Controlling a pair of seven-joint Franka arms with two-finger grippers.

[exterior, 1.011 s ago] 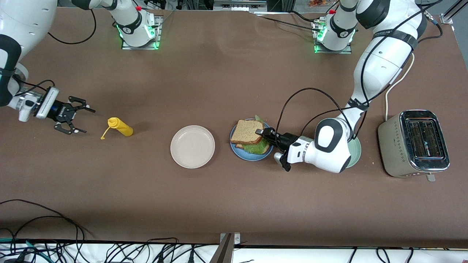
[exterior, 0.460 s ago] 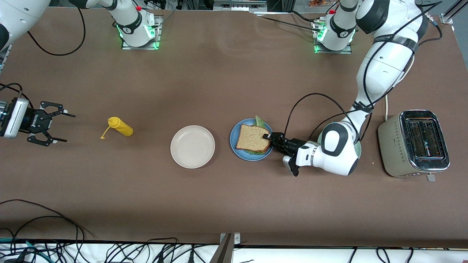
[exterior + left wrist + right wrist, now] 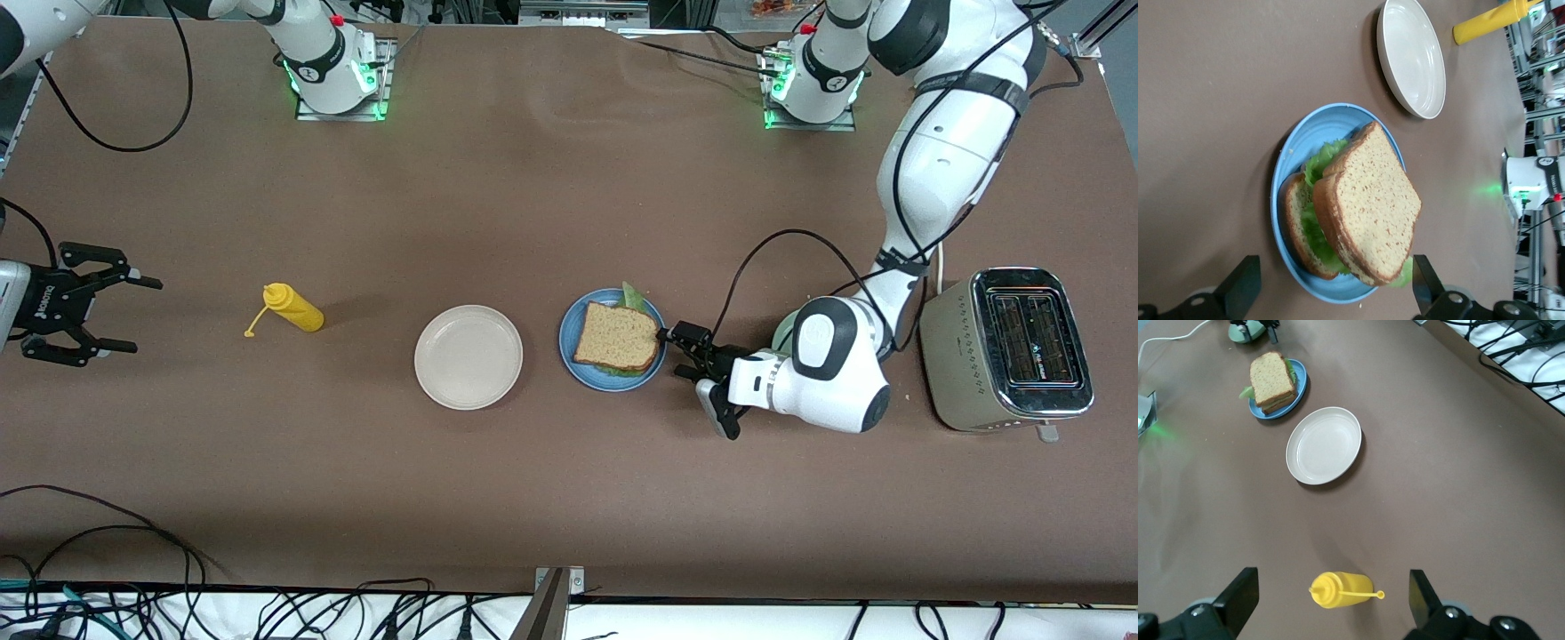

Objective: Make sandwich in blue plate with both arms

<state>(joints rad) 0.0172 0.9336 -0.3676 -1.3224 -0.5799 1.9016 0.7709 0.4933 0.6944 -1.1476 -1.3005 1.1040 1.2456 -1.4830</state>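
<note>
Resting on the blue plate (image 3: pixel 573 363), the sandwich (image 3: pixel 617 338) just beside the left tool (image 3: pixel 673 352), fingers apart.

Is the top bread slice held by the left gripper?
No, the left gripper is open beside the blue plate, off the bread.

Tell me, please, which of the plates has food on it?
The blue plate, holding the sandwich; the beige plate beside it holds nothing.

High front camera and both wrist cameras share the sandwich (image 3: pixel 618 338).
</note>
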